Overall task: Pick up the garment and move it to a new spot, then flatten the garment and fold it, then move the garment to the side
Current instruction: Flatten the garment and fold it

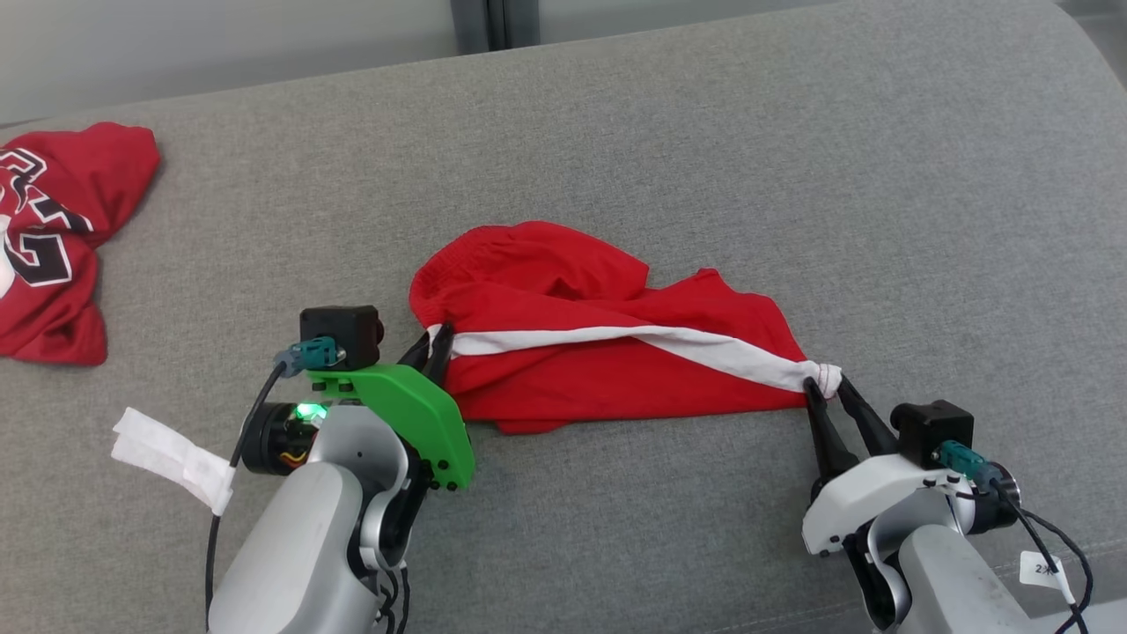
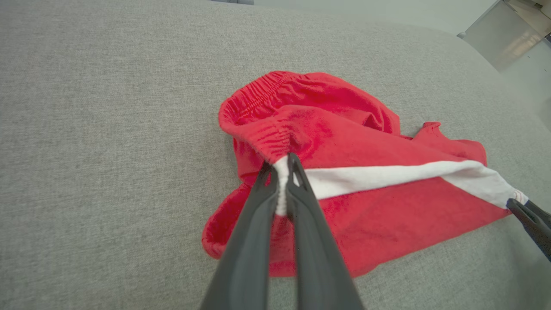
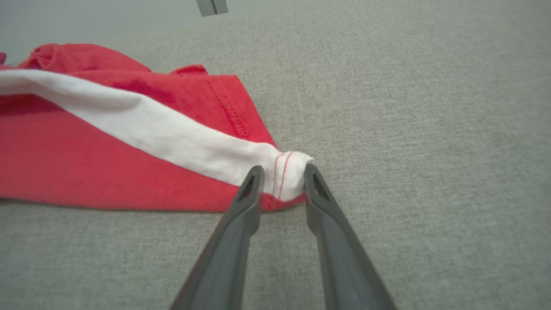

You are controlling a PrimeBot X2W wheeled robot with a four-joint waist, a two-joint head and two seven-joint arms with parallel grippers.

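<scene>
Shorts (image 1: 546, 282) are laid crumpled mid-way on the grey surface (image 1: 792, 132), with the white stripe (image 1: 616, 337) stretched between both arms. Left end effector (image 1: 438, 342) is pressed shut on the waistband (image 2: 258, 97) at the stripe's end. Right end effector (image 1: 825, 385) is pinched on the bunched white hem corner. Red jersey (image 1: 53, 238) is seen well apart, far left. White tag (image 1: 167, 456) is hung off the left arm's cable.

A wide grey woven fabric surface (image 1: 704, 132) and a crumpled red jersey with black-and-white lettering (image 1: 114, 176)
The jersey is laid on the surface at the left edge of the head view and is partly cut off there. Behind the far rim a pale wall (image 1: 220, 44) and a dark vertical post (image 1: 489, 22) are seen.
</scene>
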